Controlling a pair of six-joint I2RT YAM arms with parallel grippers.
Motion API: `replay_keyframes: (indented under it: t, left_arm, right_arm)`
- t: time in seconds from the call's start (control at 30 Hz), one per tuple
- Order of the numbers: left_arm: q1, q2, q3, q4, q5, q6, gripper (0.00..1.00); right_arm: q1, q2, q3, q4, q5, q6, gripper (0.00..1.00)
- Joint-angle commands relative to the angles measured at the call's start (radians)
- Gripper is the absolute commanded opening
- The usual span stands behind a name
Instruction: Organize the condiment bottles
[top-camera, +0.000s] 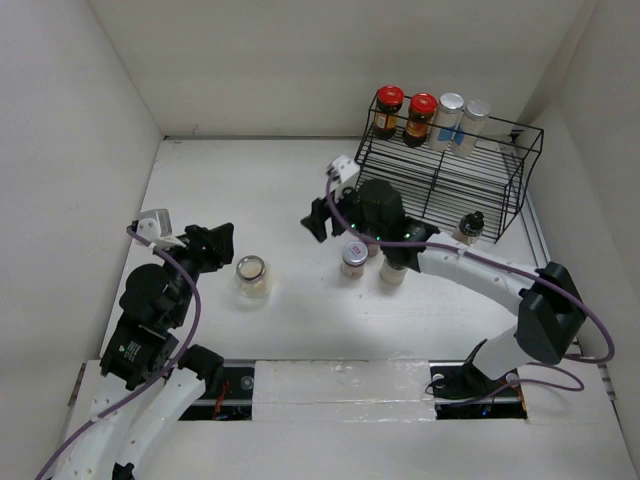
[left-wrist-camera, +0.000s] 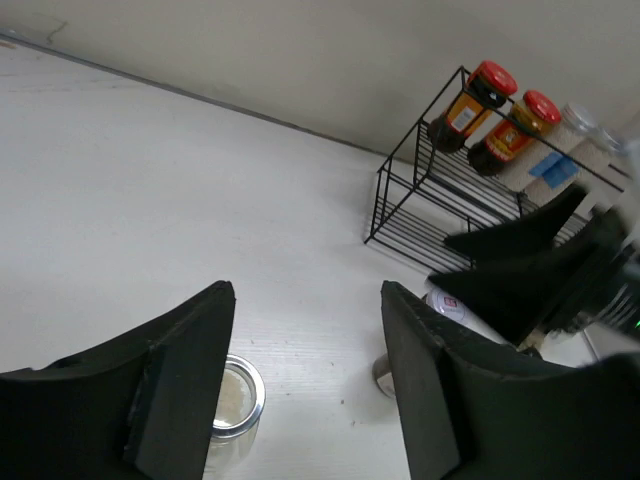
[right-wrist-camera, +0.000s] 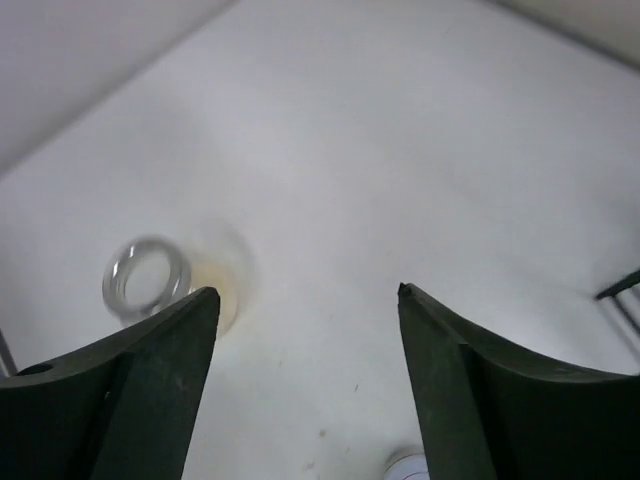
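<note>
Left gripper spread wide and empty, high over the table. Just beside it, toward the right arm and clear of the fingers, a pale jar: upright, long axis vertical, silver top up. Ahead of it and out to the side wall, bare white surface only. Right gripper likewise parted, nothing between the fingers, aimed across open table toward the left arm. Close behind it, by its wrist, a labelled-lid jar and a second pale jar, both standing. Farther back, the rack, with a black-lid jar at its lower front edge, inside or outside unclear. Along the top shelf, lids up, two red-lid jars and two silver-lid jars. Back wall directly behind the rack.
</note>
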Motion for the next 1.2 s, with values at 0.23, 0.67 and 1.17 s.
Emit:
replay_keyframes:
  t: [0.23,0.67,1.17]
  left_arm:
    - [0.003,-0.052,0.0,0.016,-0.108,-0.043,0.61]
    - [0.003,-0.117,-0.011,0.001,-0.235,-0.089,0.76]
    - [0.003,-0.094,-0.011,0.013,-0.17,-0.071,0.78]
  right_arm:
    - [0.158,-0.019,-0.152,0.052,0.039,0.013,0.97]
    - [0.383,0.429,0.227,-0.001,0.026,-0.092,1.0]
    - [0.383,0.628,0.44,-0.02,0.112,-0.101,1.0]
